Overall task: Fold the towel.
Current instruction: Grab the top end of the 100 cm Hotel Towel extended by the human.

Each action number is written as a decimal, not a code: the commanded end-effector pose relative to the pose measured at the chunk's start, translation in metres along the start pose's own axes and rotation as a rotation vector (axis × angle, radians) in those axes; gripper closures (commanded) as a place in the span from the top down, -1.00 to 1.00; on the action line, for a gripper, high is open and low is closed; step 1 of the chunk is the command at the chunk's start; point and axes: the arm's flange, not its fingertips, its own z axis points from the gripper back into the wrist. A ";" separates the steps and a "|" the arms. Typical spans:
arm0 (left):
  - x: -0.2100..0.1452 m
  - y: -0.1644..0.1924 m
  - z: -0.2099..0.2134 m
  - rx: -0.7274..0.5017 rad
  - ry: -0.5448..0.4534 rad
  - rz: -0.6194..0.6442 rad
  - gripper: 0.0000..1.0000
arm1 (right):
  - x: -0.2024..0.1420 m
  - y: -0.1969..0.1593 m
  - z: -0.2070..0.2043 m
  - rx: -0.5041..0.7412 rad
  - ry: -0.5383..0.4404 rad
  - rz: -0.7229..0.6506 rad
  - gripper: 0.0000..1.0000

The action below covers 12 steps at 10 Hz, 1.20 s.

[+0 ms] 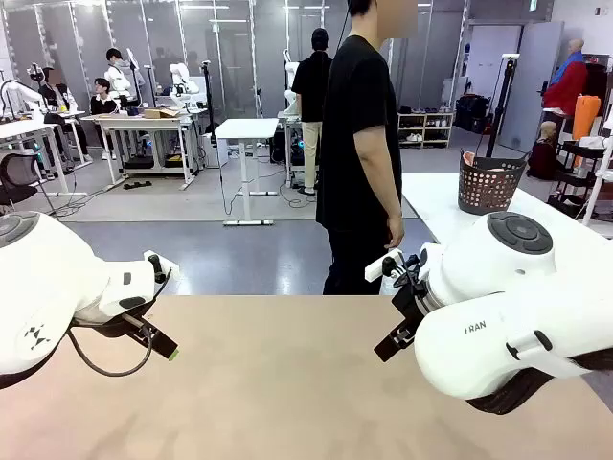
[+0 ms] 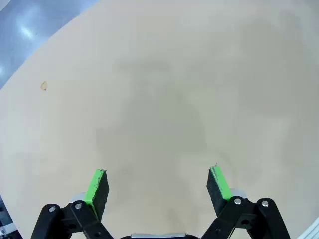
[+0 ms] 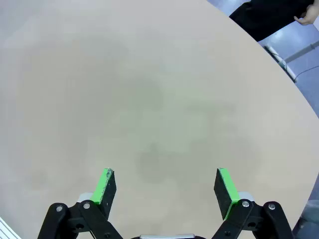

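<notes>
Front view: my left gripper (image 1: 165,347) and right gripper (image 1: 391,343) hang released. The basket (image 1: 490,182) sits at two o'clock, nearer my right. Where the towel lies I cannot tell.

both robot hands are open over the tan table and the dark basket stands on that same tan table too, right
Not quite. The dark basket stands on a separate white table farther back on the right, not on the tan table; the front view shows this. The rest holds: the left hand and the right hand are both open over the tan table.
</notes>
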 end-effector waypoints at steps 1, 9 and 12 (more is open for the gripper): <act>0.000 0.000 0.000 0.000 0.000 0.000 1.00 | 0.000 0.000 0.000 0.000 0.000 0.000 1.00; 0.000 0.000 0.000 0.000 0.000 0.000 1.00 | 0.000 0.000 0.000 0.000 0.000 0.000 1.00; 0.010 0.007 0.014 0.004 -0.018 -0.046 1.00 | 0.011 -0.016 0.013 0.047 -0.017 0.006 1.00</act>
